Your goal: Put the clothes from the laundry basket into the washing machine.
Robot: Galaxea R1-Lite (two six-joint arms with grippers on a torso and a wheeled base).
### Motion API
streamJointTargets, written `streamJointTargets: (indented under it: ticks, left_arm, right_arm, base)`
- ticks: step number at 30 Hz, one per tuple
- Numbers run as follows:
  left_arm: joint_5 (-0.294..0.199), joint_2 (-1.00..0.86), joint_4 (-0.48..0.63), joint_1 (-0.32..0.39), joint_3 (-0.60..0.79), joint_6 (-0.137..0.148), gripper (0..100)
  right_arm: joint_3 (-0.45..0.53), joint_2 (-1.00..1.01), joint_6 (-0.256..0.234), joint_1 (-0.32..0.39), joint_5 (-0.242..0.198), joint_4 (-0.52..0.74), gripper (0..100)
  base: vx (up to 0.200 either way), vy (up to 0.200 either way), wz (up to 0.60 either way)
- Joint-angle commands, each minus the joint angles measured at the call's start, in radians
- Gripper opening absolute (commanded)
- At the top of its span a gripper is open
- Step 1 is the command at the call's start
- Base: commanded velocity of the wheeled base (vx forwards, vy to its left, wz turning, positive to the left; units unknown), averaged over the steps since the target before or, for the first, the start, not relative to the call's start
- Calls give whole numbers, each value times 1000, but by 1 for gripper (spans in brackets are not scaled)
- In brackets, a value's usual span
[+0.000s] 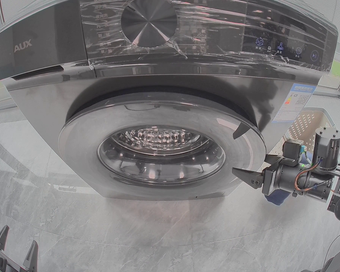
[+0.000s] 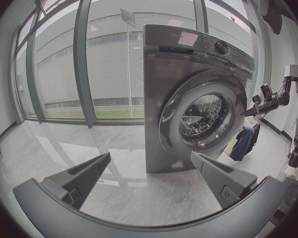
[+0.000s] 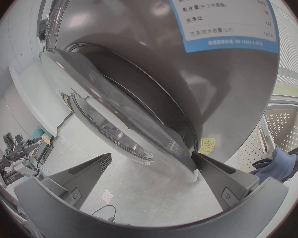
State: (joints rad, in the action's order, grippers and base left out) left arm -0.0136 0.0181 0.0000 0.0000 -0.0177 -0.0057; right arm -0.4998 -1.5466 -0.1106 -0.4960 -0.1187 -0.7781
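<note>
The dark grey washing machine stands right in front of me, and its round glass door is slightly ajar along its right rim. My right gripper is open at that rim, one finger in front of the door edge and the other behind it. The beige laundry basket sits on the floor to the right of the machine, with dark blue clothes draped over its side. My left gripper hangs open and empty low at the near left, well away from the machine.
Pale marble floor spreads in front of the machine. Tall windows stand behind and to its left. A small yellow sticker sits on the body behind the door edge.
</note>
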Motion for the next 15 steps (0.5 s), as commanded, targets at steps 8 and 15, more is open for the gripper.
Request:
streamJointTargets:
  ticks: [8, 15]
  left_arm:
    - [0, -18, 0, 0, 16, 1, 100]
    - [-2, -18, -2, 0, 16, -7, 100]
  right_arm:
    - [132, 115, 12, -6, -22, 3, 100]
    - [76, 68, 19, 25, -19, 0, 100]
  base:
    - [0, 0, 0]
    - [-86, 0, 0]
